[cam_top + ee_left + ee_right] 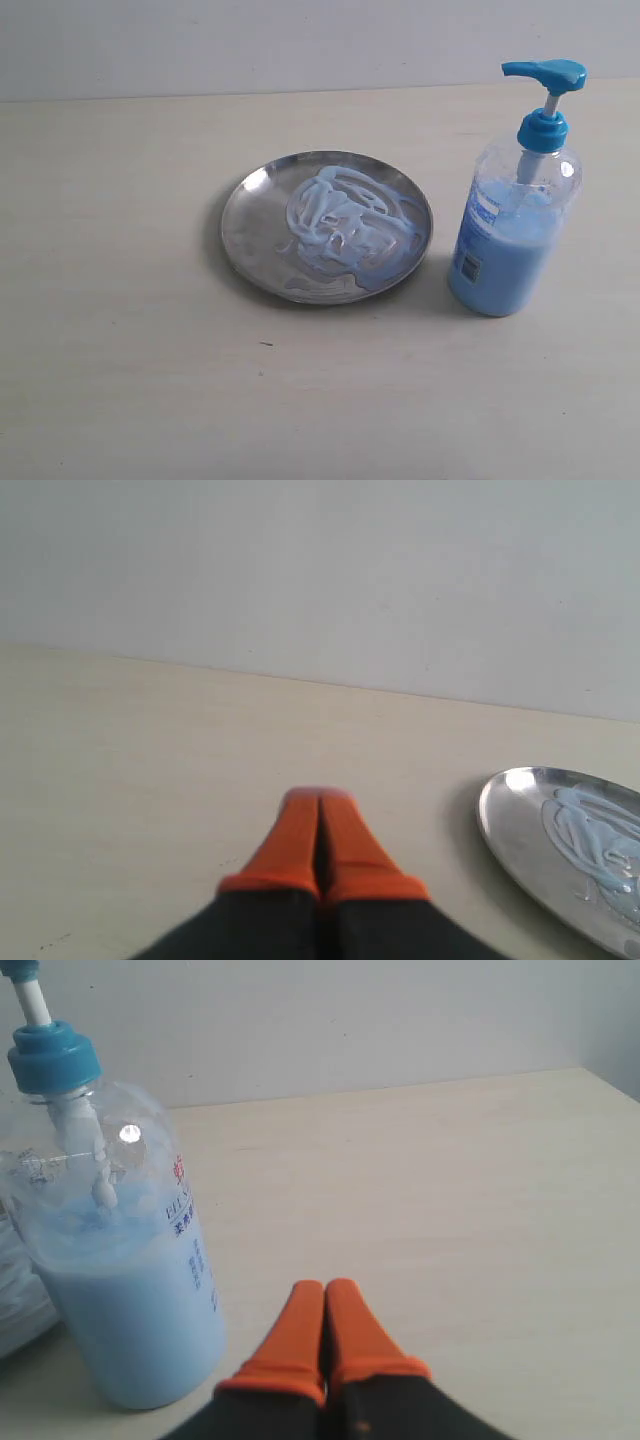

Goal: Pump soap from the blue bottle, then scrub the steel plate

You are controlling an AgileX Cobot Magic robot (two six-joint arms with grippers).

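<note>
The steel plate (pixel 326 226) lies flat on the table, its middle smeared with whitish-blue swirls of soap (pixel 345 222). Right of it stands the blue bottle (pixel 515 215), upright, about half full of pale blue soap, its pump head raised. Neither gripper shows in the exterior view. In the left wrist view my left gripper (pixel 319 798) is shut and empty, well above bare table, with the plate's rim (pixel 505 820) off to one side. My right gripper (pixel 325 1287) is shut too, holding nothing, close beside the bottle (pixel 120 1260) but apart from it.
A pale wooden table (pixel 120 350) carries everything, and a plain light wall (pixel 250 40) rises behind its far edge. In the right wrist view the table's edge (pixel 610 1085) shows at the far side.
</note>
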